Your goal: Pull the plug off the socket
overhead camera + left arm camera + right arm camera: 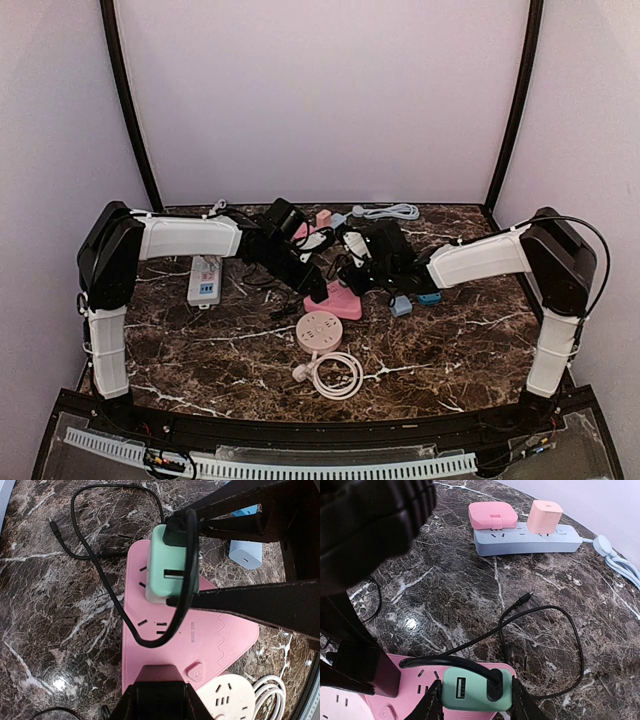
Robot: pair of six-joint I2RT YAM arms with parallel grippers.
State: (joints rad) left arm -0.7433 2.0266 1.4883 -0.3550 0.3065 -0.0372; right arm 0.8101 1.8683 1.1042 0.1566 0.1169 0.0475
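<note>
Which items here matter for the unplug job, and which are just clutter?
In play: green charger, black cable, pink power strip, right gripper, left gripper.
Clutter: blue power strip, round beige socket, white power strip, loose blue adapter.

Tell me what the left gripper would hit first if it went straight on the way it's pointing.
The pink power strip. The left gripper points down at its top face beside the power button, and its tip looks to be touching, though depth is unclear.
</note>
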